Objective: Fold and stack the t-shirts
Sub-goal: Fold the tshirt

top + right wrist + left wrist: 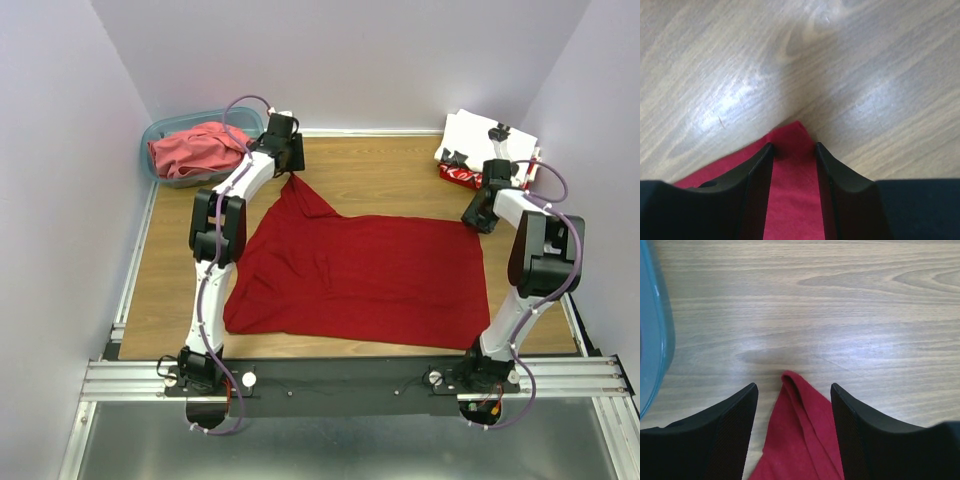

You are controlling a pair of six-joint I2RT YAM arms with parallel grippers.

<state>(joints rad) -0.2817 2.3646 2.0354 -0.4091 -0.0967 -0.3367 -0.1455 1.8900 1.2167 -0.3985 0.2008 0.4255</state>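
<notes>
A plain deep red t-shirt (pixel 360 270) lies spread flat on the wooden table. Its far left corner runs out to a point under my left gripper (pixel 293 176). In the left wrist view that folded corner (pixel 801 435) lies between the wide-apart fingers of the left gripper (pixel 793 387) and touches neither one. My right gripper (pixel 470 222) is at the shirt's far right corner. In the right wrist view the right gripper (pixel 794 146) straddles that corner (pixel 792 200), which lies flat in the narrower gap, not pinched.
A translucent teal tub (pixel 160 135) at the back left holds a crumpled coral-red t-shirt (pixel 195 150); its wall (pixel 655 330) is close on the left gripper's left. A white printed t-shirt (pixel 490 135) lies on a red lettered one (pixel 460 176) at the back right. Walls enclose the table.
</notes>
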